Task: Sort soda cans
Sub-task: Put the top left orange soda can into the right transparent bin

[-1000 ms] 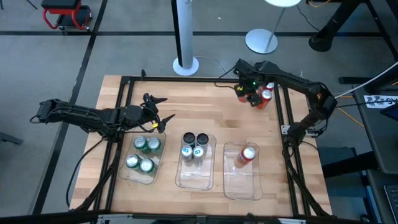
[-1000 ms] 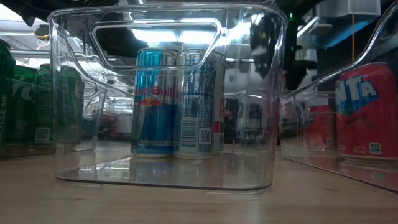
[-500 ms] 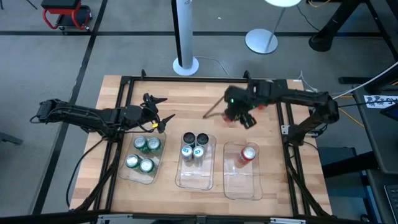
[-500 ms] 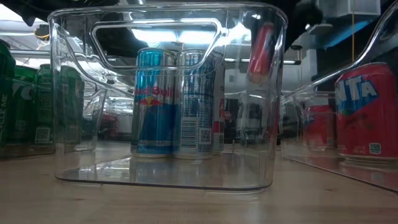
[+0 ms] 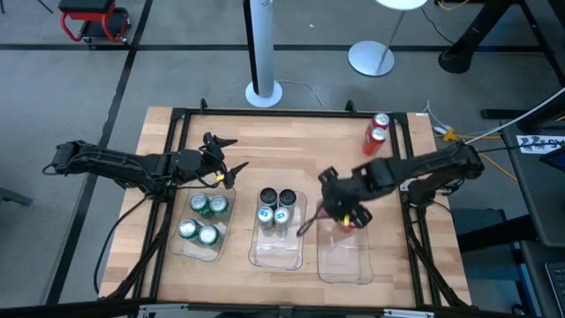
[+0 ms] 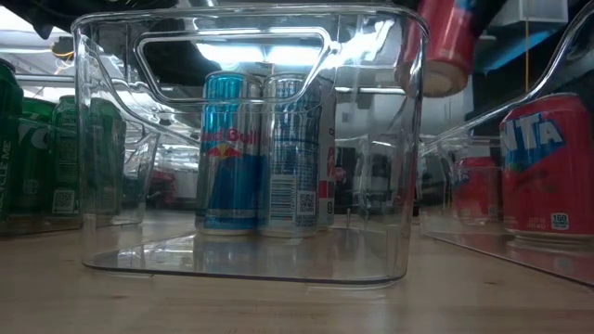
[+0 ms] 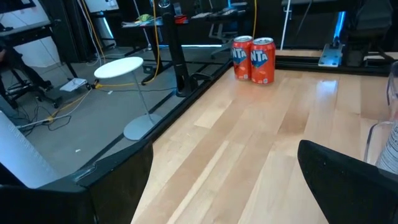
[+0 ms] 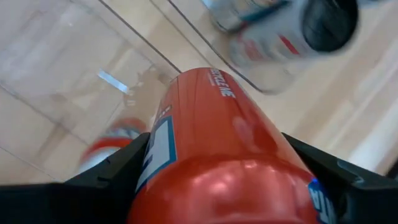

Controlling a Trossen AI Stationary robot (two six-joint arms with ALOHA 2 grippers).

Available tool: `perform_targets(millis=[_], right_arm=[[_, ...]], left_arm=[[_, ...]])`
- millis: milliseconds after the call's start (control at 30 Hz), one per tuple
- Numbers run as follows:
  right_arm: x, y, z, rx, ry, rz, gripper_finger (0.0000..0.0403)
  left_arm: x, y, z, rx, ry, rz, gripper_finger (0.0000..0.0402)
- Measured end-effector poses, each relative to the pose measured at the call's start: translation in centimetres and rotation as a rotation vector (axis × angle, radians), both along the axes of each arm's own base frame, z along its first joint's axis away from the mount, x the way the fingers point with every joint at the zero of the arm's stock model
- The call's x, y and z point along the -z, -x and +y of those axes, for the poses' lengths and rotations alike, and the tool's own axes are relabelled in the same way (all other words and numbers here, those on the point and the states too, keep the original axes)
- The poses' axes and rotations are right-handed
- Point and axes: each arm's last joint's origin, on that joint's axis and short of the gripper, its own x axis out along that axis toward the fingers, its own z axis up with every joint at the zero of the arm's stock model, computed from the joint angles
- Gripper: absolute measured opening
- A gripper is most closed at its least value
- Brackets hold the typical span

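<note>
My right gripper (image 5: pixel 342 210) is over the right clear tray (image 5: pixel 346 256), shut on a red soda can (image 8: pixel 217 124) that shows high up in the low view (image 6: pixel 444 46). Under it a second red can (image 6: pixel 548 162) stands on its base in that tray. Two red cans (image 5: pixel 377 130) stand at the table's far right corner. Several green cans (image 5: pixel 203 219) stand in the left tray and several silver-grey cans (image 5: pixel 276 208) in the middle tray. My left gripper (image 5: pixel 225 157) is open, just beyond the far end of the left tray. My right gripper pinches the red can's side wall (image 8: pixel 165 155) between its two fingers (image 8: pixel 112 177), one on each side. It comes from above, pointing down. The can is lifted clear and hangs tilted below the gripper, its lower end (image 6: pixel 436 82) above the right tray.
A black metal frame (image 5: pixel 181 119) runs round the wooden table. The three clear trays sit side by side near the table's near edge. Bare wood lies between the trays and the far edge (image 5: pixel 291 141). A white lamp stand (image 5: pixel 263 88) is beyond the far edge.
My right gripper has carried a red can from the far right corner, first toward the table's left, then toward the near edge, to a place over the right tray. The can is lifted clear and two red cans stay at the corner.
</note>
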Motion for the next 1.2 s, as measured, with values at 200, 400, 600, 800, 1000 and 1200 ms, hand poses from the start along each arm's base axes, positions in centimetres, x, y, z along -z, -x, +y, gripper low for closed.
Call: perform_targets(millis=[200, 400, 600, 800, 1000, 1200], right_arm=[[2.0, -1.3, 2.9, -0.056, 0.003, 0.032, 0.0294], [4.1, -2.3, 3.9, -0.083, 0.029, 0.107, 0.0294], [5.6, -2.8, 4.0, -0.103, 0.057, 0.181, 0.0294], [6.4, -2.7, 4.0, -0.103, 0.071, 0.250, 0.0294], [7.4, -3.3, 4.2, -0.105, 0.107, 0.267, 0.0294], [9.6, -4.4, 4.6, -0.137, 0.126, 0.309, 0.0295]], left_arm=[[0.0, 0.0, 0.0, 0.000, 0.000, -0.001, 0.0388], [0.0, 0.0, 0.0, 0.000, 0.002, -0.001, 0.0388], [0.0, 0.0, 0.0, -0.001, 0.002, -0.002, 0.0388], [0.0, 0.0, 0.0, 0.000, 0.000, 0.000, 0.0388], [0.0, 0.0, 0.0, 0.000, 0.000, 0.000, 0.0388], [0.0, 0.0, 0.0, 0.000, 0.000, 0.001, 0.0388]])
